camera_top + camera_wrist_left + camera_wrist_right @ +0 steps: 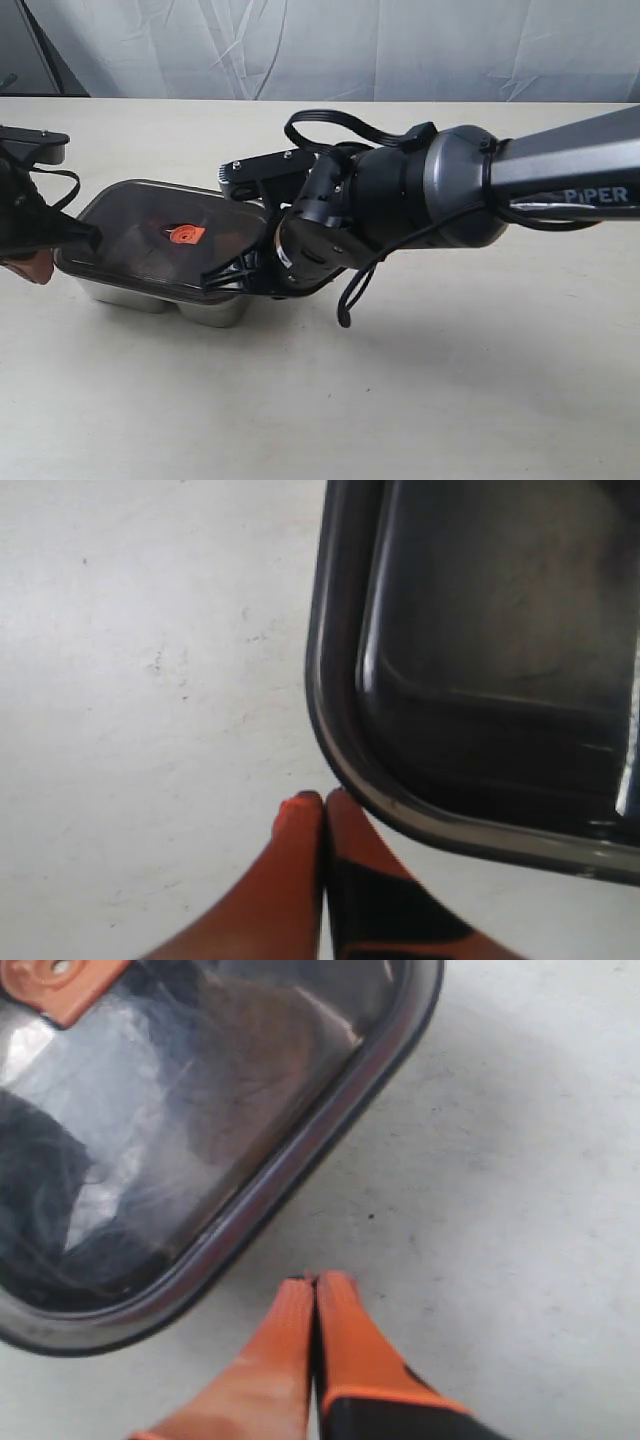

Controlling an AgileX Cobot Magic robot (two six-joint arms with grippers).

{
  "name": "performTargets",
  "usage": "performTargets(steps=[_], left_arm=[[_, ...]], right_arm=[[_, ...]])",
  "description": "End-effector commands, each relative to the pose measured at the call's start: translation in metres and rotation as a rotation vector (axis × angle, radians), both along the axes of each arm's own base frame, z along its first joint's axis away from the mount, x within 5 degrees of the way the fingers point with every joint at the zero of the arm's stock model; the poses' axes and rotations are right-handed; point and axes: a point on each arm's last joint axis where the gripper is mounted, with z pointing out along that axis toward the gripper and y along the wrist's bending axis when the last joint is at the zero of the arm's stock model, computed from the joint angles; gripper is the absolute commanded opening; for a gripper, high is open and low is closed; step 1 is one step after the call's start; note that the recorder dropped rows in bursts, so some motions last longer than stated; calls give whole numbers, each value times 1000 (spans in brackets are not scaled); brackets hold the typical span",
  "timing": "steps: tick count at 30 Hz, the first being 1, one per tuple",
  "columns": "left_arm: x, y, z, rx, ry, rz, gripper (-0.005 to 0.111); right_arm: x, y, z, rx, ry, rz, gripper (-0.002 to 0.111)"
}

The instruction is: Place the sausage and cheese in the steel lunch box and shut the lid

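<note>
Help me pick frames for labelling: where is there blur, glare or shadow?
Exterior view: sharp, evenly lit, soft shadow beneath the steel lunch box. Left wrist view: soft focus throughout, the left gripper blurred, bright streaks on the lid. Right wrist view: pale reflections wash over the lid; the right gripper slightly blurred.

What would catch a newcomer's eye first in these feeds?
The bulky dark right arm fills the exterior view's middle, reaching to the smoky lid, which lies on the steel lunch box, orange valve at centre. The left gripper and right gripper, both shut, sit at the lid's rim.
</note>
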Motion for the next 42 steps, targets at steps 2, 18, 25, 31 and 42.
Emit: performTargets(steps=[2,18,25,31,42], left_arm=[[-1,0,6,-13,-9,12,0],[-7,2,54,17,-176,-3,0],[-6,0,55,1,-186,6,0],[-2,-2,55,-29,-227,24,0],[1,-4,56,-54,-267,34,0]], right_arm=[[10,-14,10,-102,-92,-93,0],[-1,-14,39,-17,-70,-23,-1],[1,-8,49,28,-87,-16,-1],[7,8,69,117,-113,52,-1],[46,13,75,129,-113,-27,-1]])
